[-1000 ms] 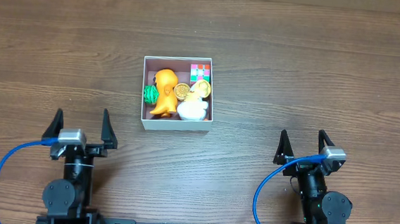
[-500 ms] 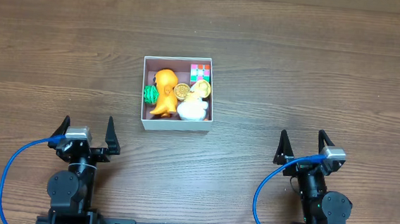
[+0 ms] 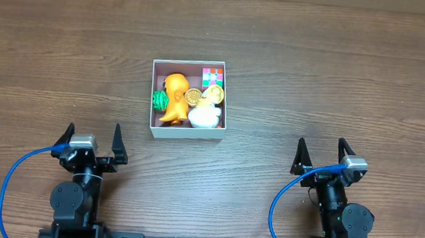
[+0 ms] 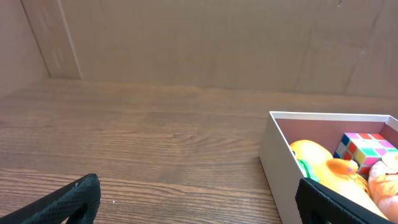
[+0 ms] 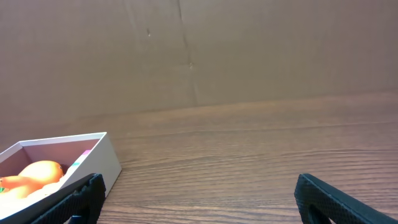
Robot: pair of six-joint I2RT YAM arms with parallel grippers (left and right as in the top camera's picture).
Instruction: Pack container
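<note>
Your container (image 3: 187, 132) sits near the middle of the worktop (image 3: 336, 68). From your left end effector (image 3: 91, 131) it lies at 2 o'clock, and from your right end effector (image 3: 322, 145) at 10 o'clock, well apart from both. Each is released, fingers spread, gripping nothing.

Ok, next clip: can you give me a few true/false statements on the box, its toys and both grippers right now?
1. The container holds an orange toy and a puzzle cube. True.
2. The left gripper grips the orange toy. False: it is open, empty and well apart from the container.
3. The right gripper is open and empty. True.
4. The green toy lies outside the container. False: it lies inside, by the container's left wall next to the orange toy.
</note>
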